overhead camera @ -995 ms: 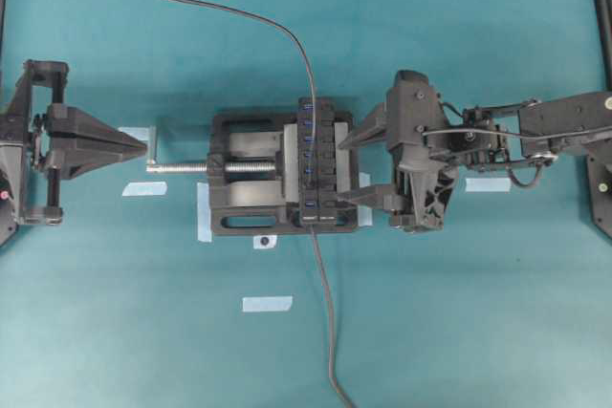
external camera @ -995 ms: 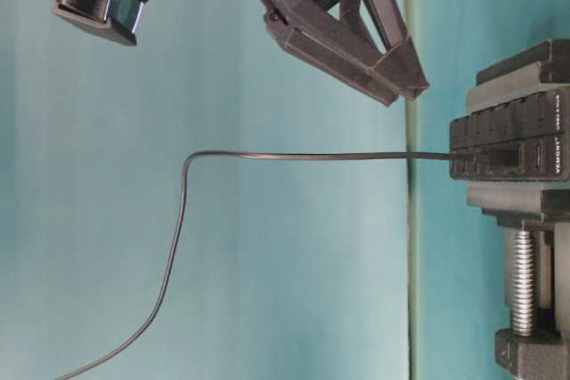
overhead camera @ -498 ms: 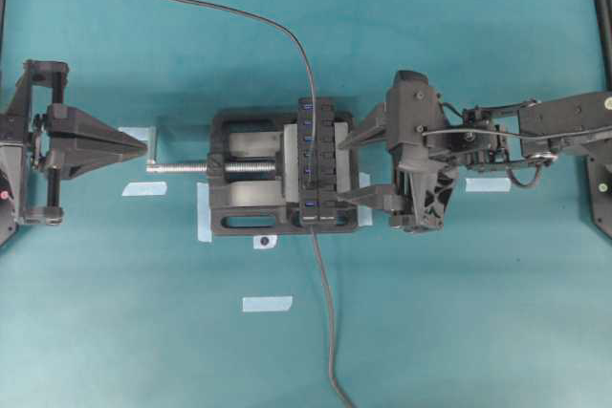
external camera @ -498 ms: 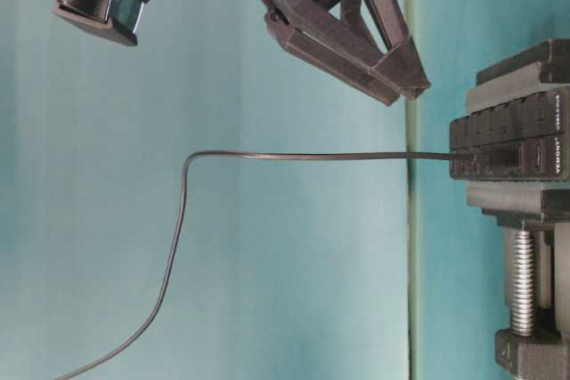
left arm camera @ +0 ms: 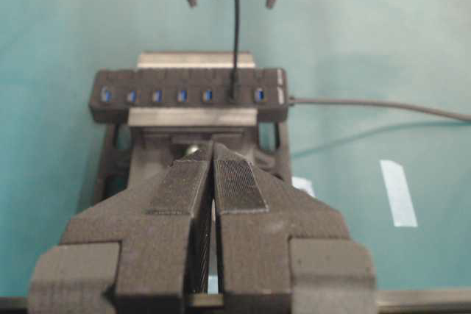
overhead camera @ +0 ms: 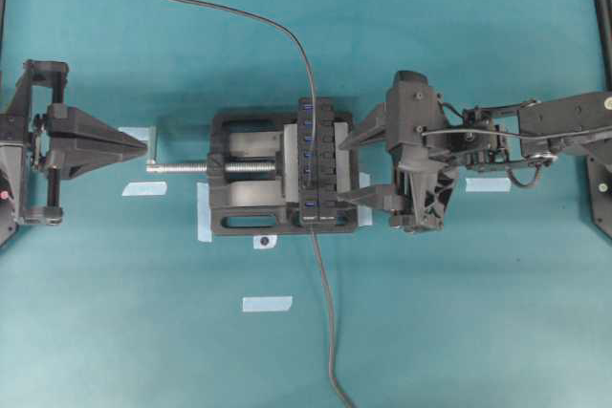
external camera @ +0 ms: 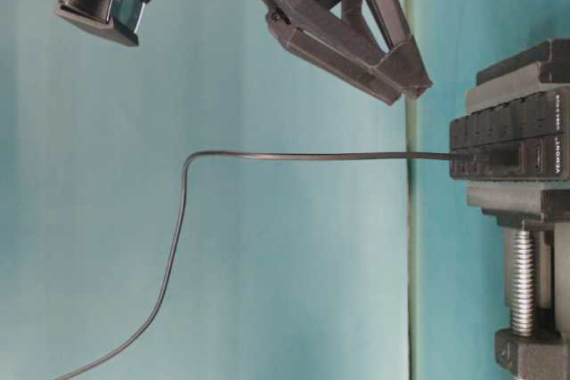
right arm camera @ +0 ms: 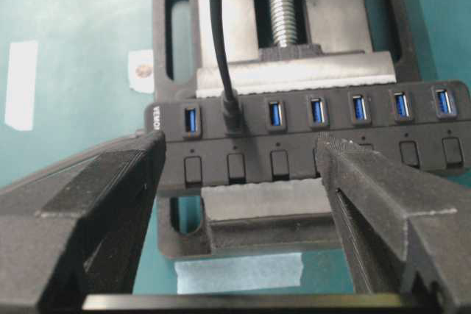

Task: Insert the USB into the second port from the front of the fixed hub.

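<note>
USB [right arm camera: 231,117] sat plugged in the second port from the front of the fixed hub [right arm camera: 309,154], which the vise [right arm camera: 280,49] clamped steady; right gripper [right arm camera: 239,182] hung spread wide and empty, left gripper [left arm camera: 213,189] was pressed together.
</note>
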Controlling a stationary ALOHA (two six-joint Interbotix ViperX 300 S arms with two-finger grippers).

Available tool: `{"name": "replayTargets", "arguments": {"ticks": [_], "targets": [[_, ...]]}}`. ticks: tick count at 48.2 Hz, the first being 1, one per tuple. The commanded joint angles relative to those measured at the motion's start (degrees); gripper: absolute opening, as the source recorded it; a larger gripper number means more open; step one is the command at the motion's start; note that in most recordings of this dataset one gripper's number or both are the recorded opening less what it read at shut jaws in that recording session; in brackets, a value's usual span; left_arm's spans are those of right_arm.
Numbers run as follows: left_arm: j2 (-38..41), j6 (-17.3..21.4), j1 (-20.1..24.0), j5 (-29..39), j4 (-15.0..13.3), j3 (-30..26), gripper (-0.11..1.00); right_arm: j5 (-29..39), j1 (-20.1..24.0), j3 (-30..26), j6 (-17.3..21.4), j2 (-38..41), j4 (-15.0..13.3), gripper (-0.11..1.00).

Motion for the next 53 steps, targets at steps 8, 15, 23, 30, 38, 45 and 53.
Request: {"name": "replayTargets", "arguments": {"ticks": [8,15,23,30,38,45,53], "targets": [[0.18,-0.09,0.18,-0.35,0.09,-0.97,0.00,-0.26,-0.09,-0.44,0.70,-0.44,0.09,0.86],[0.18,-0.09,0.18,-0.26,0.09,-0.79,0.00,-0.26,-0.09,-0.44,0.70,-0.44,0.09,0.86],[0.18,-0.09,0.09,-0.35,0.09,-0.97,0.00,-0.26,-0.09,-0.44,0.70,-0.44,0.09,0.86],[0.18,-0.09,0.09,-0.35,0.09,-0.97,0.00,-0.18,-0.09,-0.44,0.70,-0.35,0.09,0.86],[0.09,-0.09,0.09,-0.35,0.09,-0.97,0.00,-0.26,-0.09,-0.44,0.70,-0.09,0.09,0.86],[0.09,-0.09,0.18,-0.53,0.09,-0.79,0.00,-0.18,-0.09,-0.62,0.62,0.44,0.09,0.86],[0.09,-0.09,0.09,-0.53,0.09,-0.79,0.00,-0.26,-0.18,-0.79,0.62,0.88,0.09,0.86]]}}
